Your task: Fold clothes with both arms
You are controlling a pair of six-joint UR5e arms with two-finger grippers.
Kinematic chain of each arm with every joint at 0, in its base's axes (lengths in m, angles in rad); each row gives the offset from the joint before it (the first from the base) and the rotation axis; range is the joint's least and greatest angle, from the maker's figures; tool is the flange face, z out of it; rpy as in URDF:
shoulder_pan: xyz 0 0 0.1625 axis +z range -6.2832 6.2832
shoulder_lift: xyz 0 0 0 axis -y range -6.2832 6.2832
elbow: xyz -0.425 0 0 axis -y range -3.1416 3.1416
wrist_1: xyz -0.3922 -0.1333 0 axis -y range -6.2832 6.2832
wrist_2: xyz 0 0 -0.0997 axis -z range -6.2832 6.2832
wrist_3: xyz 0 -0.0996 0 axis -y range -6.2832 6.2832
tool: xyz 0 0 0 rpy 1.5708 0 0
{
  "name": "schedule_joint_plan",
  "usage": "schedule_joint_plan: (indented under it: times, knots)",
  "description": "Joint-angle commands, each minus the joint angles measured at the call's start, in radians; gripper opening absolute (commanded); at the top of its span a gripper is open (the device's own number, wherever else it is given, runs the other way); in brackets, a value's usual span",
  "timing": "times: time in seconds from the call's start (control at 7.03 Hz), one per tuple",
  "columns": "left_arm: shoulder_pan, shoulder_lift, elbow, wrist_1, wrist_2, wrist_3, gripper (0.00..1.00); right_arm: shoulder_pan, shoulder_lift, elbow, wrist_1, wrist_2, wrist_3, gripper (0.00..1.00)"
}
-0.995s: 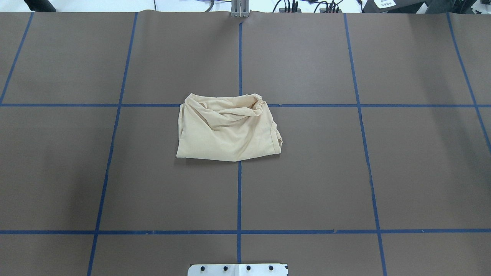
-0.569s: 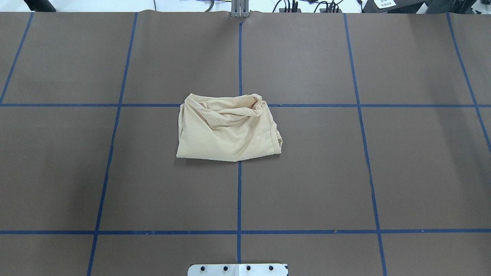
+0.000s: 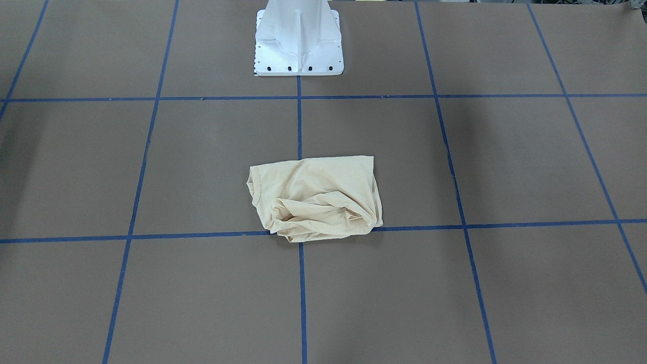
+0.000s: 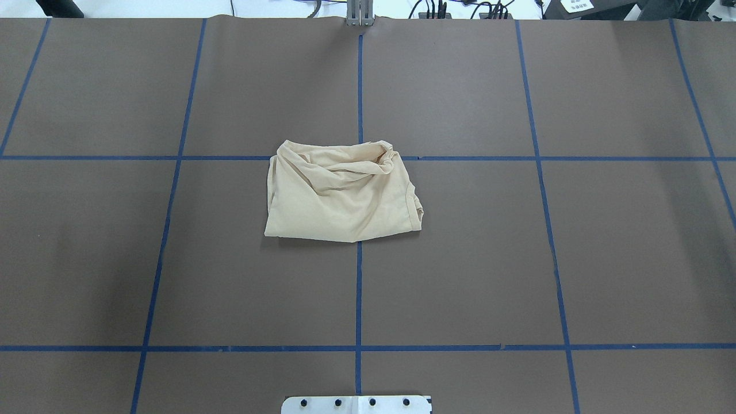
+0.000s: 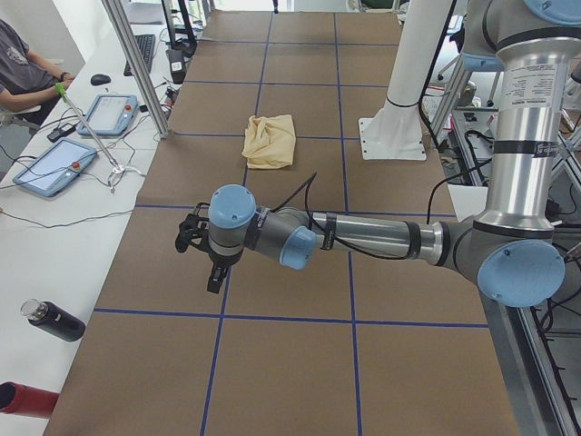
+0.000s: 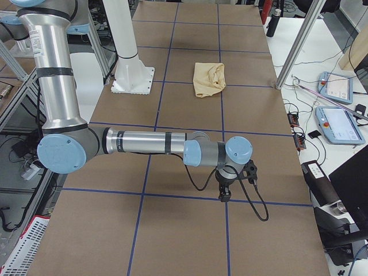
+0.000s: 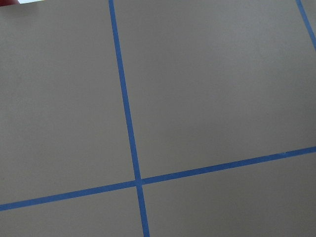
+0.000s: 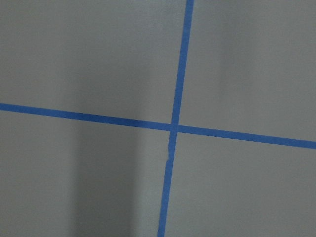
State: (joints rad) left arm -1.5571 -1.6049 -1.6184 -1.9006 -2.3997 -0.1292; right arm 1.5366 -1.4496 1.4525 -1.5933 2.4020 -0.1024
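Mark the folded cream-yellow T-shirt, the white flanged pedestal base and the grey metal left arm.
Cream-yellow T-shirt [image 4: 339, 207]: overhead exterior view, smooth near panel.
White flanged pedestal base [image 3: 318, 63]: exterior front-facing view, bolted flange.
Grey metal left arm [image 5: 372, 238]: exterior left view, horizontal forearm tube.

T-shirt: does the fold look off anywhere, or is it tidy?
Yes. The T-shirt is only a rough rectangle: its edge away from the white pedestal is bunched into rolled wrinkles, while the near edge lies flat.
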Motion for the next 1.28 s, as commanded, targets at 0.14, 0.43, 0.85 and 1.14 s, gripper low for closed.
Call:
schedule_joint_plan:
  times: [0.14,0.43,0.85,1.14]
  knots:
    - [0.002,-0.021,-0.009,-0.002,-0.007,-0.006,1.00,-0.006,0.008,0.027,0.016,0.037,-0.010,1.00]
    - [0.005,-0.023,-0.005,-0.003,-0.007,-0.006,1.00,-0.013,-0.116,0.159,0.114,0.029,-0.007,1.00]
    - [0.049,-0.027,-0.005,-0.047,-0.006,-0.012,1.00,-0.071,-0.134,0.155,0.139,0.025,-0.014,1.00]
    - [0.049,-0.038,-0.008,-0.049,-0.009,-0.009,1.00,-0.076,-0.127,0.158,0.141,0.020,-0.005,1.00]
